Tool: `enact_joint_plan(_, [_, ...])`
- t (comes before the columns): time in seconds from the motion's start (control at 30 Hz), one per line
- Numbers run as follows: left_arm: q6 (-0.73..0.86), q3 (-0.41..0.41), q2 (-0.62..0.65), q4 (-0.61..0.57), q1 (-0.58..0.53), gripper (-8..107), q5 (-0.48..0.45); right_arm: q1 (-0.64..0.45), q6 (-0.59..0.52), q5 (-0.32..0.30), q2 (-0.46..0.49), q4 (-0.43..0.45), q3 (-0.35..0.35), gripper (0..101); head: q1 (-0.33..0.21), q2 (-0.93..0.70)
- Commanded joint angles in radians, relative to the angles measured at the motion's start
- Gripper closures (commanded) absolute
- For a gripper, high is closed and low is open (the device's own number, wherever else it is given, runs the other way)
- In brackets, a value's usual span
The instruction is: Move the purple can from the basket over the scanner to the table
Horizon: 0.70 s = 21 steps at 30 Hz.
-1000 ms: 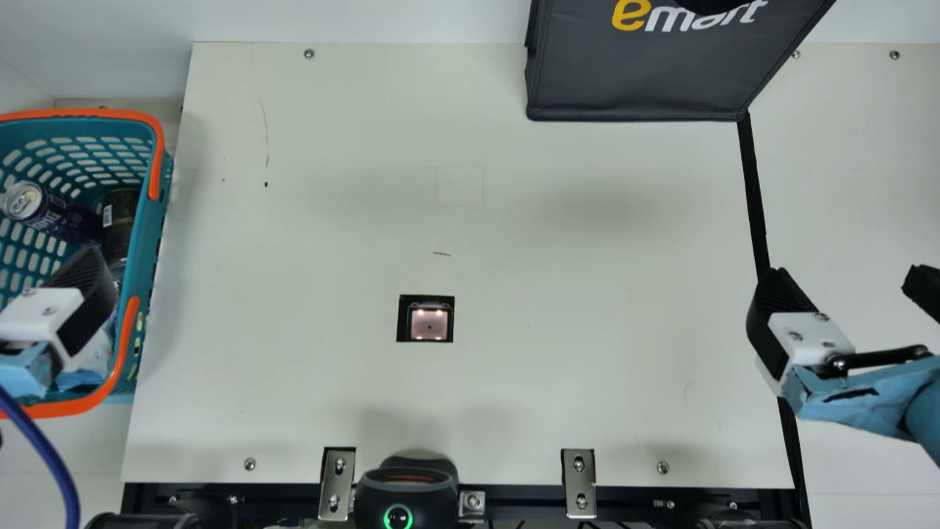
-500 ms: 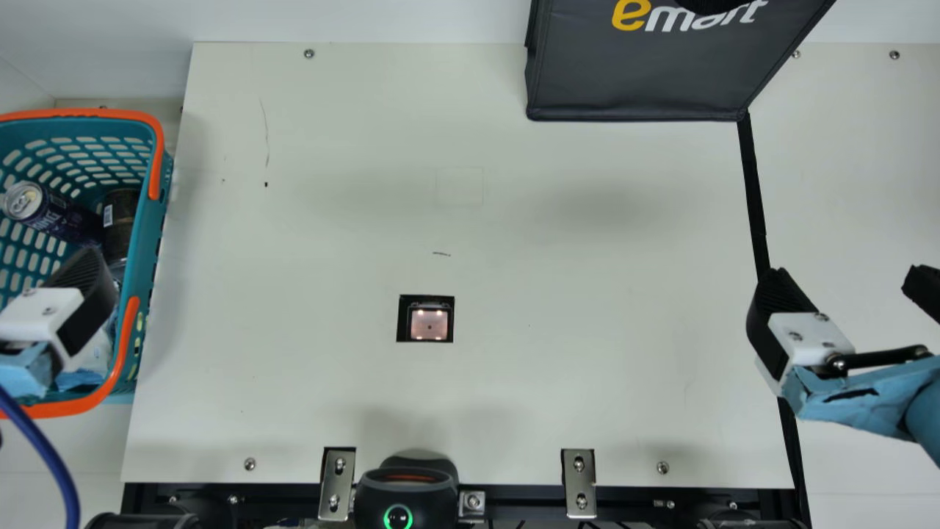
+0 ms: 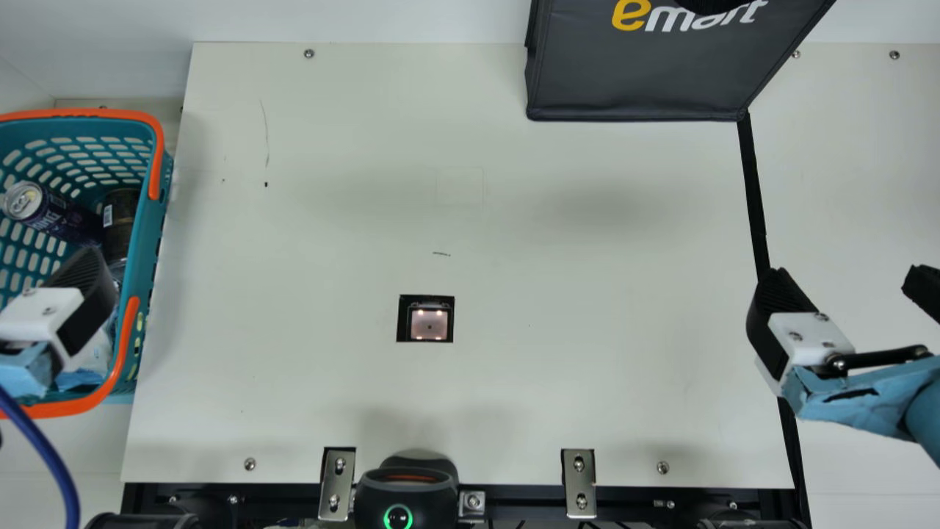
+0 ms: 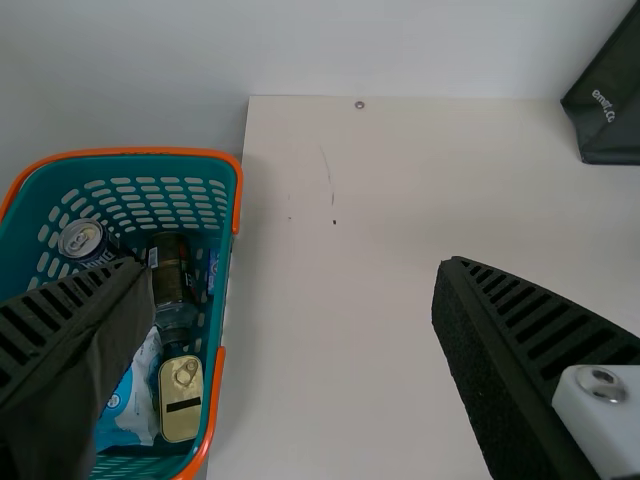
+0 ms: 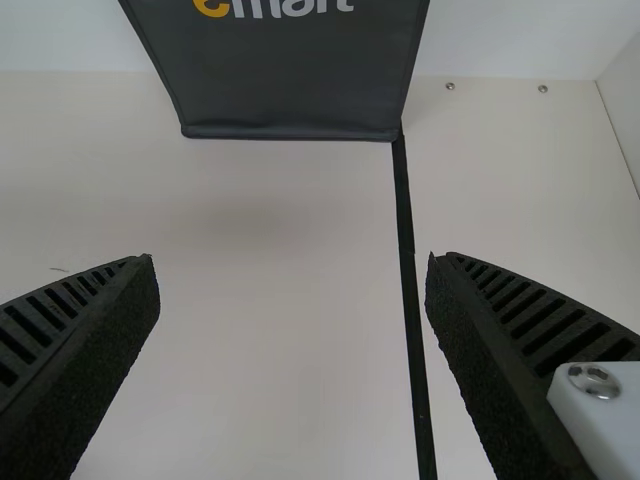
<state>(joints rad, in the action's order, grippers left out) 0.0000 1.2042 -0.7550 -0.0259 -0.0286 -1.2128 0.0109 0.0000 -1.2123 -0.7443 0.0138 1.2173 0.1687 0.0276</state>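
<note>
Inside the basket, the purple can lies aslant, ungripped.

Its lid end points away from the dark bottle and looks raised, probably because the can leans on the basket's wall or contents. The left gripper has its jaws spread wide around nothing, with one finger over the basket's near part, presumably so a can's girth will fit between them. The right gripper is also wide and empty, well to the right of the basket, likely parked out of the way. The basket's raised rim seems the edge to beware: the can should be lifted clear before going right. From there, bare table runs from beside the basket to the scanner, leaving an open path.
</note>
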Motion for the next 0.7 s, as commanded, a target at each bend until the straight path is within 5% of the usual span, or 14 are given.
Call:
enact_joint_plan(0.0, [0.000,0.000,0.000,0.000,0.000,9,0.000,0.000,0.000,0.000,0.000,0.000,0.000,6,-0.030,0.000])
enact_joint_plan(0.4, [0.000,0.000,0.000,0.000,0.000,9,0.000,0.000,0.000,-0.001,0.000,0.000,0.000,6,-0.030,0.000])
enact_joint_plan(0.67, [0.000,0.000,0.000,0.000,0.000,9,0.000,0.000,0.000,-0.001,0.000,0.000,0.000,6,-0.030,-0.187])
